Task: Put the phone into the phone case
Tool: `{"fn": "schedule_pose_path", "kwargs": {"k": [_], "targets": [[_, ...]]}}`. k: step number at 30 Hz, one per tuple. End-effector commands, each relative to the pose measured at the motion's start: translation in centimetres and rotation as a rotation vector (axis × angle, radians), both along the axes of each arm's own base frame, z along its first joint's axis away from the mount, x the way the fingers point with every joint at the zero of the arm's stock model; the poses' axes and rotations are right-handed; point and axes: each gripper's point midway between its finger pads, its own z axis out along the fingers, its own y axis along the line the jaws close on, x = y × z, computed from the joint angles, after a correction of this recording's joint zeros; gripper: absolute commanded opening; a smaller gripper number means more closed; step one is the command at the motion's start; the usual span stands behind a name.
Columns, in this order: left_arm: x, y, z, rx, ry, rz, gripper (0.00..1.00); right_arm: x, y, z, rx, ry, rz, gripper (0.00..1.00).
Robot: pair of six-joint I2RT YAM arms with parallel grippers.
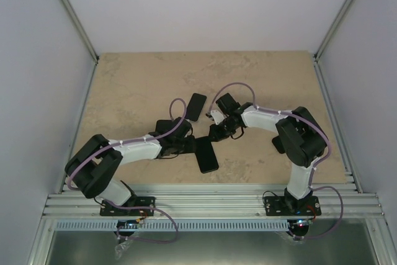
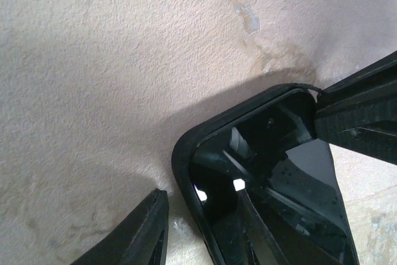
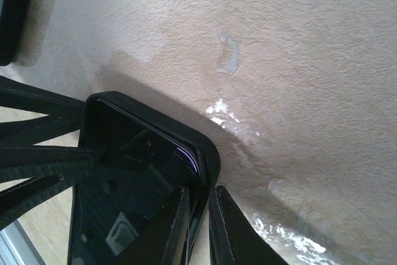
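A black phone case (image 1: 208, 156) lies flat on the table between the two arms. Its thick rounded rim (image 2: 183, 153) frames the glossy phone (image 2: 298, 197), which sits inside it at this corner. My left gripper (image 2: 239, 153) straddles that corner, open. One of its fingers (image 2: 146, 234) rests on the table clear of the rim, and the other lies over the screen. My right gripper (image 3: 200, 190) is shut on the case's side wall (image 3: 208, 147), with one finger on the phone's screen (image 3: 124, 203) and one outside. From above, both grippers (image 1: 188, 144) (image 1: 217, 133) meet at the case's far end.
A second flat black slab (image 1: 197, 107) lies just beyond the grippers, and its edge (image 3: 9, 17) shows in the right wrist view. I cannot tell what it is. Pale walls close in the beige stone-look table (image 1: 136, 85) on three sides.
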Motion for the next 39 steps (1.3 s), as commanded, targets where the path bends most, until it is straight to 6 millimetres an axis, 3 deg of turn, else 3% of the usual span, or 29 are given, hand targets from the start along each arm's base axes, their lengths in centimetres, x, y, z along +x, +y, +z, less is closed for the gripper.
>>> {"fn": "schedule_pose_path", "kwargs": {"k": [1, 12, 22, 27, 39], "targets": [[-0.7, 1.5, -1.9, 0.088, 0.049, 0.003, 0.32, -0.8, -3.0, -5.5, -0.219, 0.016, -0.027, 0.11], [-0.6, 2.4, -2.3, 0.143, 0.049, 0.019, 0.32, -2.4, -5.8, -9.0, -0.49, -0.008, -0.039, 0.11], [-1.3, 2.4, -3.1, 0.159, 0.061, 0.012, 0.32, -3.8, -5.9, -6.6, -0.447, -0.023, -0.058, 0.11], [-1.6, 2.2, -3.6, 0.163, 0.069, 0.008, 0.31, -5.8, -5.9, -6.0, -0.428, -0.014, -0.05, 0.12], [-2.3, 1.9, -5.0, 0.174, 0.088, 0.001, 0.27, -11.0, -7.2, -6.7, -0.46, 0.033, -0.049, 0.11]]}}
